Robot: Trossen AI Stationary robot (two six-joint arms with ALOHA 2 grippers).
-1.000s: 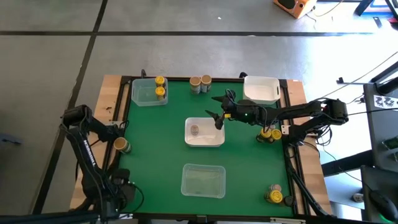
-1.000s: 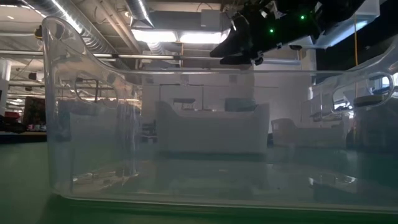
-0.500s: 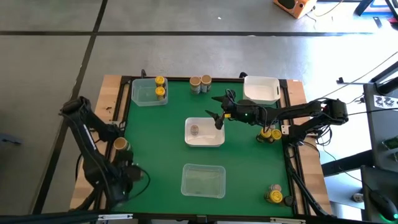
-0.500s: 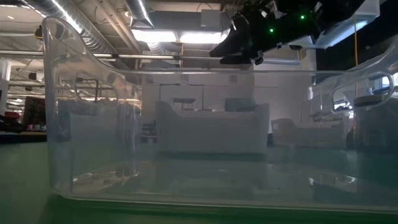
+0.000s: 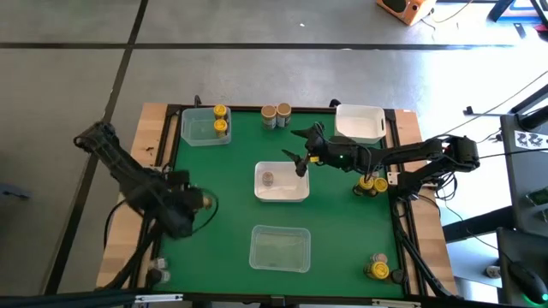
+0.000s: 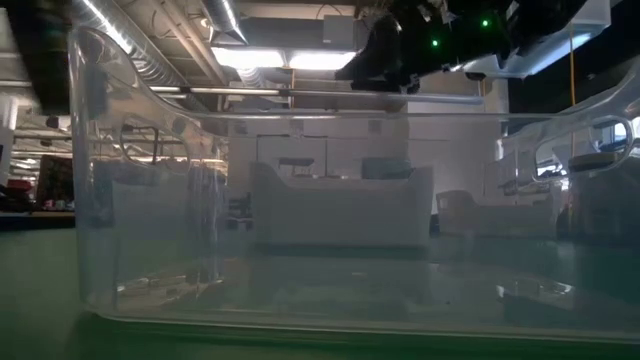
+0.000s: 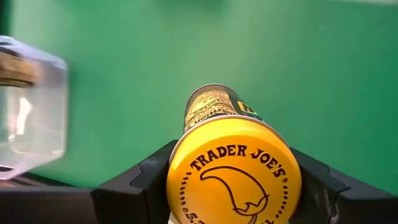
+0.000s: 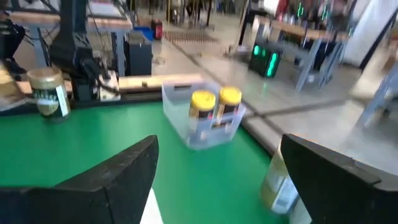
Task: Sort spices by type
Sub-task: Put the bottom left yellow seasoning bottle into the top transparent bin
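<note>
Left wrist view: left gripper clamps small cylindrical yellow-lidded spice jar w/ printed label, over green mat's left edge. Right gripper spread, empty, above white rectangular plastic bin w/ one grey-lidded jar.

The worktop is green with a pale wood edge. The jar in the dark left pincer has a bright yellow lid with black lettering and a pepper outline — its label is black and gold. Inside the clear bin stand two yellow-lidded jars.
</note>
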